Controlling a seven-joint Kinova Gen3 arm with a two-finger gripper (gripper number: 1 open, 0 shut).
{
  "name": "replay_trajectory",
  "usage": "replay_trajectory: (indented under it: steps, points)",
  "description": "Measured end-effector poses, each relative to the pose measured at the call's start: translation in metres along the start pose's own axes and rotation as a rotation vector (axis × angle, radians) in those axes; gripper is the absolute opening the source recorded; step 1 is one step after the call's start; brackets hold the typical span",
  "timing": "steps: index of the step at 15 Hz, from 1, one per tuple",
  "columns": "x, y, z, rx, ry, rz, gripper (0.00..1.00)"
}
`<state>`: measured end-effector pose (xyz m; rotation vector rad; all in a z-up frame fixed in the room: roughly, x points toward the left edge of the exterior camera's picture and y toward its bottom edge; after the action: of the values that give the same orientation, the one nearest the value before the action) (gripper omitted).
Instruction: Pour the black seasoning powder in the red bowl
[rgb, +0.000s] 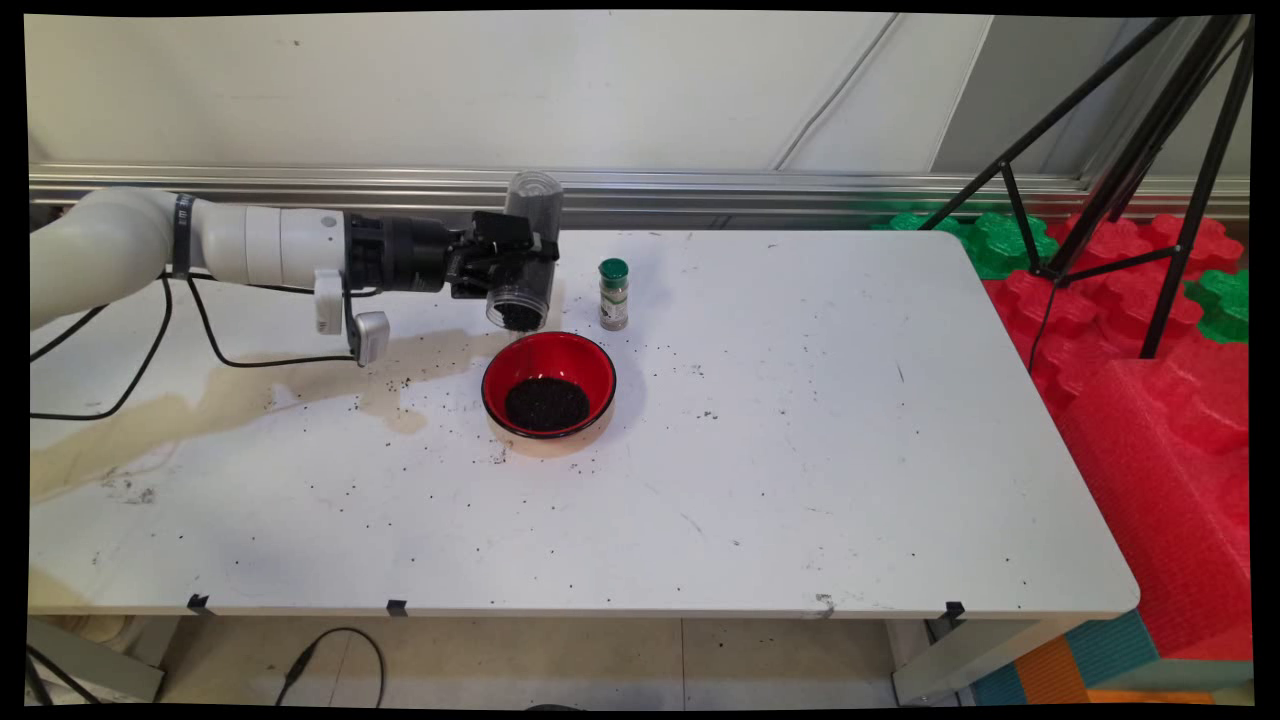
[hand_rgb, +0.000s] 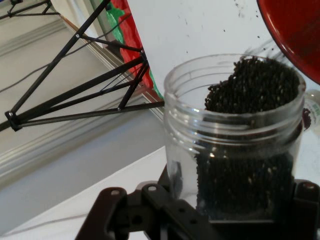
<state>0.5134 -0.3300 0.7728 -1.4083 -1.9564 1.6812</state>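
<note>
My gripper (rgb: 520, 262) is shut on a clear plastic jar (rgb: 527, 250) that holds small black seeds. The jar is tipped with its open mouth pointing down, just above the far left rim of a red bowl (rgb: 549, 385). In the hand view the jar (hand_rgb: 235, 135) stands between my fingers, with seeds piled at its mouth, and the red bowl (hand_rgb: 295, 35) shows at the upper right. A heap of black seeds (rgb: 546, 403) lies in the bowl's bottom. A small spice bottle (rgb: 613, 294) with a green cap stands just right of the jar.
Loose black seeds and a brownish stain (rgb: 200, 410) lie on the white table (rgb: 800, 450), mostly left of the bowl. A black tripod (rgb: 1150, 150) and red and green foam blocks (rgb: 1150, 330) stand off the table's right side. Black cables (rgb: 190, 330) hang under the arm.
</note>
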Motion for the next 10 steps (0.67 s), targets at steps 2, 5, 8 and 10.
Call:
replay_trajectory:
  steps: [2, 5, 8, 10]
  points:
    - [-0.0008, 0.0000, -0.0007, 0.000, 0.002, -0.046, 0.00]
    - [-0.0025, -0.0003, -0.0019, 0.001, 0.005, -0.131, 0.00]
    - [-0.0053, -0.0011, -0.0034, 0.001, 0.007, -0.239, 0.00]
    - [-0.0070, -0.0013, -0.0046, 0.000, 0.007, -0.297, 0.00]
